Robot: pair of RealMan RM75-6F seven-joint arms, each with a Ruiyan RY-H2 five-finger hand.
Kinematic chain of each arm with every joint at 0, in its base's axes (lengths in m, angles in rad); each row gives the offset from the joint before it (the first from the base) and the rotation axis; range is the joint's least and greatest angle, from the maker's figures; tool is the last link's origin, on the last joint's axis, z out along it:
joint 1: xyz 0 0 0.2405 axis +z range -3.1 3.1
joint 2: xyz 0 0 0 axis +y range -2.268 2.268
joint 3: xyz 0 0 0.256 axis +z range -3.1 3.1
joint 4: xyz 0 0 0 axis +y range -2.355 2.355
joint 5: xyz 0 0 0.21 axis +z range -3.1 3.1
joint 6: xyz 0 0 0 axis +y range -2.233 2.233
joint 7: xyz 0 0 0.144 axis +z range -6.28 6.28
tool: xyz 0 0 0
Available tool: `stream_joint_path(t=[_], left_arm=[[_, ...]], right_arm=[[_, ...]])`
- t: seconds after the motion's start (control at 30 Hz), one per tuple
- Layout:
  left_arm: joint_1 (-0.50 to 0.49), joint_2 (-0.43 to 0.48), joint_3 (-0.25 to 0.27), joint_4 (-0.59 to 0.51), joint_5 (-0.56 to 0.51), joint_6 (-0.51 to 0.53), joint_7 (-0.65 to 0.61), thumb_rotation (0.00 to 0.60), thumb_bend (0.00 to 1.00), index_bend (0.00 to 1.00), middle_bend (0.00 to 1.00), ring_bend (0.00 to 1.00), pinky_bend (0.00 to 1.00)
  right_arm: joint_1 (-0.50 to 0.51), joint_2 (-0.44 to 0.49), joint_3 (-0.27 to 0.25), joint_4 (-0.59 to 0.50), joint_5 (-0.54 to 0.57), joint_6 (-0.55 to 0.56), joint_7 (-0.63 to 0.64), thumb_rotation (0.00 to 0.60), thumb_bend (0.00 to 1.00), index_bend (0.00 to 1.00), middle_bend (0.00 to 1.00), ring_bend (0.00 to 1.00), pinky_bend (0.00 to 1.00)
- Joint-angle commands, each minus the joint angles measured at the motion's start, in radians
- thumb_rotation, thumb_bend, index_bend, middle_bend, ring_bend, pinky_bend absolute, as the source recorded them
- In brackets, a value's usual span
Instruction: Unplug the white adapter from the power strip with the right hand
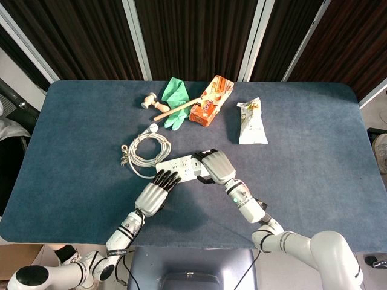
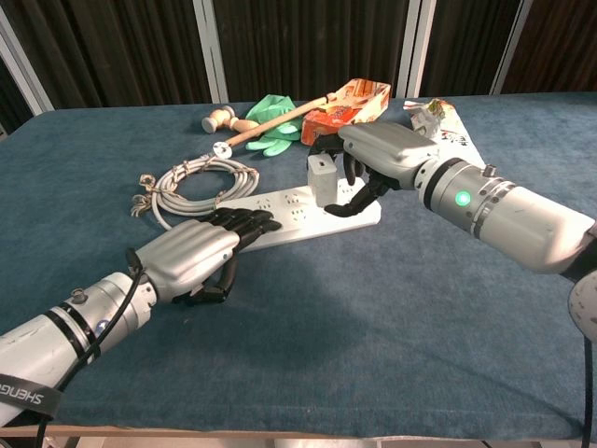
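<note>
Strip [image 2: 308, 213] is lying on the bench [image 2: 373, 317], the left hand [image 2: 191, 257] pressing flat on its near end, likely to anchor it. At the strip's far end the right hand [image 2: 373, 159] is pinching the adapter [image 2: 323, 179], just pulled up out of its socket.

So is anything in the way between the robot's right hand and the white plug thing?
No, nothing visible is in the way. The right hand is already at the white adapter, fingers curled around it just above the power strip. The left hand presses the strip's other end.
</note>
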Motion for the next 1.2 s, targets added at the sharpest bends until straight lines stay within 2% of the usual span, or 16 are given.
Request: stream_joint_path(t=[0.03, 0.17, 0.3, 0.47, 0.57, 0.7, 0.9, 0.93, 0.97, 1.03, 1.07, 1.1, 1.13, 1.2], left_arm=[[0.001, 0.007, 0.003, -0.009, 0.019, 0.023, -0.015, 0.6, 0.9, 0.0, 0.01, 0.0, 0.05], [0.001, 0.02, 0.008, -0.02, 0.073, 0.098, -0.061, 0.6, 0.87, 0.0, 0.01, 0.0, 0.05], [0.0, 0.055, 0.008, -0.059, 0.115, 0.158, -0.096, 0.6, 0.86, 0.0, 0.01, 0.0, 0.05], [0.013, 0.118, 0.009, -0.157, 0.138, 0.208, -0.101, 0.6, 0.86, 0.0, 0.01, 0.0, 0.05], [0.026, 0.156, 0.006, -0.215, 0.14, 0.232, -0.085, 0.6, 0.85, 0.0, 0.01, 0.0, 0.04], [0.047, 0.2, 0.006, -0.269, 0.127, 0.246, -0.074, 0.6, 0.83, 0.0, 0.01, 0.0, 0.04], [0.083, 0.299, -0.002, -0.344, 0.091, 0.257, -0.08, 0.6, 0.78, 0.0, 0.0, 0.0, 0.04], [0.089, 0.313, 0.0, -0.355, 0.084, 0.253, -0.086, 0.6, 0.78, 0.0, 0.0, 0.0, 0.04], [0.093, 0.327, 0.002, -0.366, 0.076, 0.248, -0.088, 0.6, 0.77, 0.0, 0.0, 0.0, 0.04], [0.107, 0.361, 0.008, -0.396, 0.063, 0.244, -0.087, 0.6, 0.74, 0.0, 0.0, 0.0, 0.05], [0.112, 0.377, 0.007, -0.409, 0.057, 0.245, -0.082, 0.6, 0.72, 0.0, 0.0, 0.0, 0.05], [0.116, 0.388, 0.005, -0.416, 0.054, 0.246, -0.08, 0.6, 0.71, 0.0, 0.0, 0.0, 0.05], [0.119, 0.399, 0.003, -0.423, 0.051, 0.25, -0.079, 0.6, 0.68, 0.0, 0.0, 0.0, 0.05], [0.13, 0.422, 0.002, -0.436, 0.05, 0.261, -0.081, 0.6, 0.63, 0.0, 0.0, 0.0, 0.06]], right_arm=[[-0.008, 0.01, -0.013, 0.003, -0.026, 0.034, 0.007, 0.6, 0.47, 0.73, 0.56, 0.56, 0.53], [-0.033, 0.056, -0.034, -0.028, -0.07, 0.107, 0.027, 0.6, 0.47, 0.73, 0.56, 0.56, 0.53], [-0.077, 0.182, -0.07, -0.129, -0.102, 0.15, 0.015, 0.6, 0.47, 0.73, 0.56, 0.56, 0.53], [-0.131, 0.379, -0.153, -0.276, -0.131, 0.118, -0.061, 0.6, 0.47, 0.73, 0.56, 0.56, 0.54], [-0.149, 0.478, -0.202, -0.347, -0.126, 0.056, -0.173, 0.6, 0.47, 0.73, 0.56, 0.57, 0.54], [-0.171, 0.509, -0.226, -0.373, -0.105, 0.019, -0.303, 0.6, 0.47, 0.73, 0.56, 0.57, 0.54], [-0.19, 0.466, -0.247, -0.352, -0.055, -0.057, -0.478, 0.6, 0.47, 0.68, 0.56, 0.57, 0.53], [-0.19, 0.459, -0.248, -0.346, -0.048, -0.07, -0.491, 0.6, 0.47, 0.65, 0.56, 0.55, 0.53], [-0.19, 0.455, -0.247, -0.345, -0.036, -0.084, -0.505, 0.6, 0.47, 0.58, 0.53, 0.51, 0.49], [-0.193, 0.451, -0.238, -0.356, -0.006, -0.102, -0.538, 0.6, 0.42, 0.32, 0.39, 0.35, 0.35], [-0.196, 0.454, -0.233, -0.373, 0.011, -0.111, -0.546, 0.6, 0.36, 0.16, 0.29, 0.25, 0.24], [-0.198, 0.459, -0.228, -0.39, 0.024, -0.115, -0.548, 0.6, 0.3, 0.06, 0.21, 0.16, 0.16], [-0.2, 0.466, -0.225, -0.408, 0.031, -0.116, -0.548, 0.6, 0.25, 0.01, 0.14, 0.09, 0.08], [-0.204, 0.484, -0.223, -0.446, 0.032, -0.111, -0.53, 0.6, 0.19, 0.0, 0.05, 0.02, 0.01]])
